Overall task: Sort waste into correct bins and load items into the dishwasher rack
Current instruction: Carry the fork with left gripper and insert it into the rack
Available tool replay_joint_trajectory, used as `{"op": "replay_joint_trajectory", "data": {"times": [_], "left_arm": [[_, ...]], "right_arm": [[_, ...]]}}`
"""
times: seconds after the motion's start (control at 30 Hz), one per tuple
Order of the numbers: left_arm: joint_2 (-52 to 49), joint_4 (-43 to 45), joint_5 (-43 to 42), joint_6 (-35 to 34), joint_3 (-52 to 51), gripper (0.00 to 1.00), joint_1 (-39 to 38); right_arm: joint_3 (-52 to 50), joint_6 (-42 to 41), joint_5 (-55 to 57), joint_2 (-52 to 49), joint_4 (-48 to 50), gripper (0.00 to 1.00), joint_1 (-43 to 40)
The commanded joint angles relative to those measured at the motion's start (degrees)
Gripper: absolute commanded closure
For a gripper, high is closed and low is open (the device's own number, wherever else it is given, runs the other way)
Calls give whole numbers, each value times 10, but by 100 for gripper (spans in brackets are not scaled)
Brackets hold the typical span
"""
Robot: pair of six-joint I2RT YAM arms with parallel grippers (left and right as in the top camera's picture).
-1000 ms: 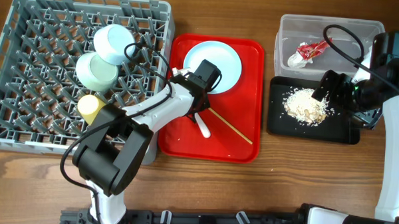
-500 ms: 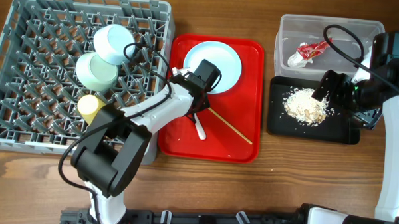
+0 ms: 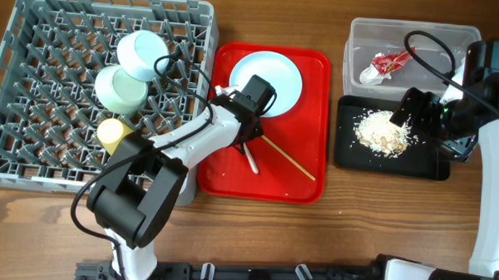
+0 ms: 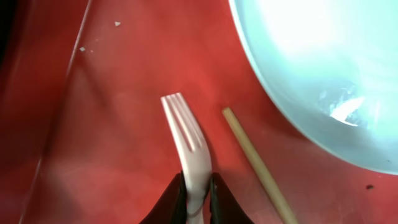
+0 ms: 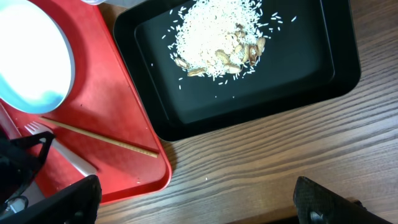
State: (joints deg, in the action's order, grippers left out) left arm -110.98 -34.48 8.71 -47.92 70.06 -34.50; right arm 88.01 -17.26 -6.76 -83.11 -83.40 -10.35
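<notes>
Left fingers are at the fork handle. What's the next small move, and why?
Probably lift straight up a little: the left gripper looks pinched on the white fork, which lies flat on the red tray beside the chopstick.

the left arm (image 3: 195, 136) lies across the left edge of the red tray (image 3: 302, 185), barring the way in from the dishwasher rack (image 3: 35, 91). the white plate (image 3: 277, 74) fills the tray's far half and the chopstick (image 3: 289, 158) slants just beside the white fork (image 4: 186, 140), leaving bare room along the near edge. the strip of table (image 3: 347, 218) between red tray and black tray (image 3: 423, 163) is open.
</notes>
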Motion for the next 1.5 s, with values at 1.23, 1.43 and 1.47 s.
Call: {"op": "replay_joint_trajectory", "data": {"times": [1.23,1.43,1.47], "left_arm": [[220,-63,-56,308,-6,96,28],[297,-100,-104,495,-6,96,106],[304,-99,-112,505,-6,96,120]], "right_arm": [[9,7,8,10,-3,0,-2],[9,7,8,10,-3,0,-2],[9,8,8,10,-3,0,-2]]}}
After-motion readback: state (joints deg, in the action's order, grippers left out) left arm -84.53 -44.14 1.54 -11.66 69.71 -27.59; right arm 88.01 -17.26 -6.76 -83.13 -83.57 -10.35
